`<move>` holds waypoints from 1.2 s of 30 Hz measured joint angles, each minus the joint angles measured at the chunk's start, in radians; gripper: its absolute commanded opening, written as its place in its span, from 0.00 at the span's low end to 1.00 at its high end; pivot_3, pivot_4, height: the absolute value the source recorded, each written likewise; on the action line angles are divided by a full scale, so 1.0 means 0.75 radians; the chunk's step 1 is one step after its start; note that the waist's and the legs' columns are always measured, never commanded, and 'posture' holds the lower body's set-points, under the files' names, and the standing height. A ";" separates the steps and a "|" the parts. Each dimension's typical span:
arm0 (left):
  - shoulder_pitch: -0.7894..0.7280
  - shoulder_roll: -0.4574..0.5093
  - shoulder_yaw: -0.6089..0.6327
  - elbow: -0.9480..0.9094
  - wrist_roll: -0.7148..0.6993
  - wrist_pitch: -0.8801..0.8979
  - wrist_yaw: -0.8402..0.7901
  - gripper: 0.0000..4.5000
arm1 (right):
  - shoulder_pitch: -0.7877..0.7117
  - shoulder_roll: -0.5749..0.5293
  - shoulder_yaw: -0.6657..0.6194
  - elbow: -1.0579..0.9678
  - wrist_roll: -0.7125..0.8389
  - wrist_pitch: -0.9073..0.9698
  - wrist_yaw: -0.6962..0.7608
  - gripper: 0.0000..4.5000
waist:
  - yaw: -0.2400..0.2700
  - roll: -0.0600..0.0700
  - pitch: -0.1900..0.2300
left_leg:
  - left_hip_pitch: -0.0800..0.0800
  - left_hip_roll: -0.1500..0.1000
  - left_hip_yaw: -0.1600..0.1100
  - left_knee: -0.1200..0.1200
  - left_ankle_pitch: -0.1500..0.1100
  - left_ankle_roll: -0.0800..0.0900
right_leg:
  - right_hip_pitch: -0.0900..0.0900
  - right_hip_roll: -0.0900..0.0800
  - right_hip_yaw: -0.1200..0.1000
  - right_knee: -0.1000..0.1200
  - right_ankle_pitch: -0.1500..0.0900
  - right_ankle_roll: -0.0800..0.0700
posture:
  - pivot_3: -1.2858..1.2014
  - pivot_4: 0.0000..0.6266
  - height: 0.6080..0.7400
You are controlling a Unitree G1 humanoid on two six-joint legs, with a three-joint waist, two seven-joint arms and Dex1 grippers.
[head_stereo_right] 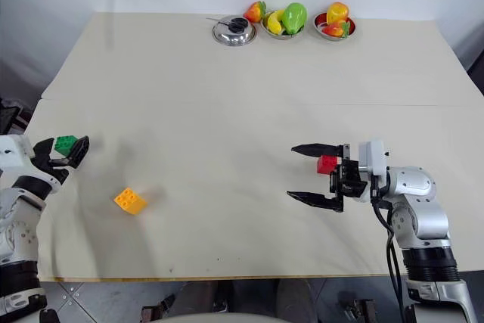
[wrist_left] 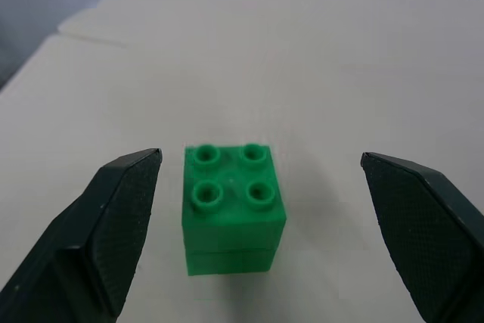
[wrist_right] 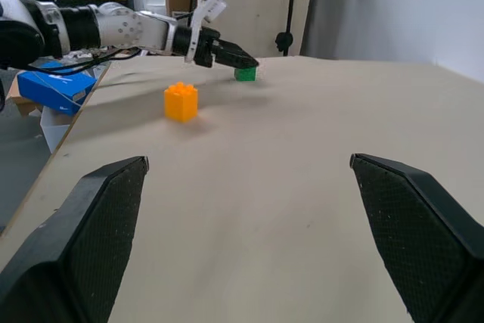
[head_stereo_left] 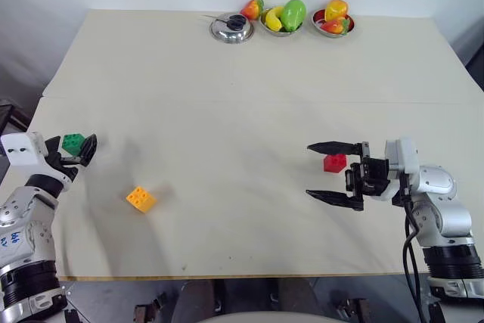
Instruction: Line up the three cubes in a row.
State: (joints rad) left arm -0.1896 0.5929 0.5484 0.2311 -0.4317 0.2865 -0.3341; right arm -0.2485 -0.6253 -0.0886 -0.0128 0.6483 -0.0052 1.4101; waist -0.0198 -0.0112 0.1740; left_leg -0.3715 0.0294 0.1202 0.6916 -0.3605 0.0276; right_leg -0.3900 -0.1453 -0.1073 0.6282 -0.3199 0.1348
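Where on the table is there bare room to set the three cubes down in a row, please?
The broad middle of the table is bare, bordered by the green cube and orange-yellow cube on the left, the red cube on the right. The far edge is crowded with steel bowls of toy fruit.

A: What is seen ahead of the right gripper?
B: Its two black fingers are spread wide over bare table.
A: And upper left of the frame?
B: The orange-yellow cube is seen standing alone; the left gripper is held at the green cube beyond it.
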 measured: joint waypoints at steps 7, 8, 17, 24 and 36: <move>0.017 0.010 0.001 0.025 0.008 -0.010 -0.031 0.46 | 0.029 0.001 -0.007 -0.004 -0.004 -0.019 -0.011 1.00 | 0.000 0.000 0.000 | 0.000 0.000 -0.001 0.001 0.000 0.000 | 0.001 0.000 0.000 0.000 0.000 0.000 | 0.52 0.24 1.00; 0.026 0.015 0.001 0.025 0.008 -0.015 -0.046 0.38 | 0.032 0.001 -0.007 -0.004 -0.004 -0.019 -0.015 1.00 | 0.000 0.000 0.000 | 0.000 0.000 -0.001 0.001 0.000 0.000 | 0.001 0.000 0.000 0.000 0.000 0.000 | 0.52 0.24 1.00; -0.034 0.201 -0.194 -0.176 -0.151 -0.056 -0.731 0.33 | 0.093 -0.145 -0.140 -0.018 0.001 0.019 -0.025 1.00 | 0.051 -0.001 0.003 | -0.005 -0.001 -0.003 0.009 -0.001 0.001 | 0.000 -0.001 -0.003 0.000 0.001 0.001 | 0.52 0.24 1.00; -0.516 0.245 -0.649 -0.313 -0.252 0.164 -1.236 0.33 | 0.164 -0.300 -0.331 0.082 -0.021 0.021 -0.006 1.00 | 0.058 0.003 0.004 | 0.000 -0.003 -0.002 0.009 0.000 0.002 | 0.008 0.002 -0.002 -0.003 0.003 0.004 | 0.52 0.24 1.00; -0.930 -0.296 -1.222 0.117 0.241 0.038 -1.138 0.33 | 0.533 -0.247 -0.489 -0.123 -0.029 0.045 -0.123 1.00 | 0.061 0.003 0.005 | -0.001 0.000 -0.001 0.010 0.000 -0.001 | 0.009 0.015 0.001 -0.009 0.003 0.005 | 0.52 0.24 1.00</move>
State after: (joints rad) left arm -0.8869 0.3712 -0.3677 0.3189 -0.2507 0.3147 -1.1876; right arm 0.1509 -0.8108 -0.4553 -0.1053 0.6266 0.0287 1.3175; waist 0.0260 -0.0093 0.1775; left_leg -0.3722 0.0297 0.1195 0.6989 -0.3604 0.0271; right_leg -0.3831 -0.1340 -0.1063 0.6218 -0.3178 0.1384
